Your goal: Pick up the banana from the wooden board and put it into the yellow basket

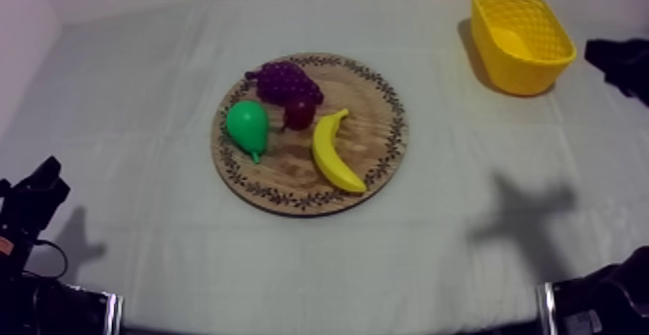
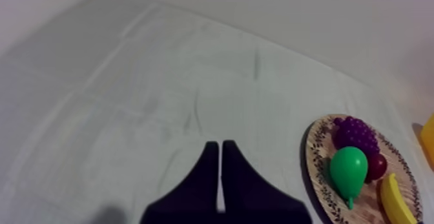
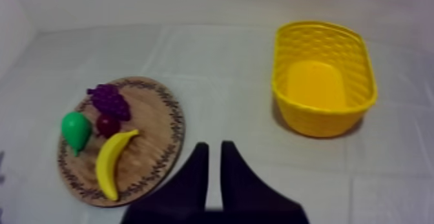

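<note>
Top view: the banana lies on the right part of the wooden board, mid-table, beside a small red fruit, with a pear to the left and grapes at the far side. The yellow basket stands well apart at the far right of the cloth. The left arm sits low at the left edge and the right arm enters by the basket. Left wrist view: the left gripper hangs over bare cloth, fingers pressed together in a narrow wedge and gripping nothing, with the board's edge off to one side. Right wrist view: the right gripper is over the cloth between board and basket, fingers slightly parted with nothing between them; the banana rests on the board's near part.
</note>
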### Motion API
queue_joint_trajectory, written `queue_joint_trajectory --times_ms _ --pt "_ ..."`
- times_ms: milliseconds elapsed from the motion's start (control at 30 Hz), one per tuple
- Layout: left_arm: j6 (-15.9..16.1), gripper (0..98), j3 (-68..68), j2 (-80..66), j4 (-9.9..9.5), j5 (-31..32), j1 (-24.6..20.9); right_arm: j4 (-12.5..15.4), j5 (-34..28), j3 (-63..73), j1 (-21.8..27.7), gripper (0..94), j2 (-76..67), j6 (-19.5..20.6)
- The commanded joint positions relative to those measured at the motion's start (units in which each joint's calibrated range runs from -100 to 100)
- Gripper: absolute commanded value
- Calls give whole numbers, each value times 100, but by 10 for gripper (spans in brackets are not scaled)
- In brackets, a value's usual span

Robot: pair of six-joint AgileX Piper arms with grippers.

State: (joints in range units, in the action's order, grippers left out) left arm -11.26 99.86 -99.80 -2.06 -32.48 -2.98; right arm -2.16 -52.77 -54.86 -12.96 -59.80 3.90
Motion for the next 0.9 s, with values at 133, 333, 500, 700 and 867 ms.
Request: queue_joint_trajectory --times_ms 133,333,500,700,867 --pt "0 1 3 -3 -1 -2 -3 -484 -606 1171 -1082 65 896 716" --pt "0 1 3 -3 -1 -2 -3 -851 -732 1274 -1971 67 1492 1245" --pt "0 1 3 -3 -1 -2 -3 -951 -789 1224 -2471 68 1883 1469" --pt "1 1 3 -3 -1 -2 -3 -893 -672 1148 -2652 70 2354 1504" --pt "1 1 3 -3 -1 -2 -3 -934 -519 996 -2824 74 2683 1611"
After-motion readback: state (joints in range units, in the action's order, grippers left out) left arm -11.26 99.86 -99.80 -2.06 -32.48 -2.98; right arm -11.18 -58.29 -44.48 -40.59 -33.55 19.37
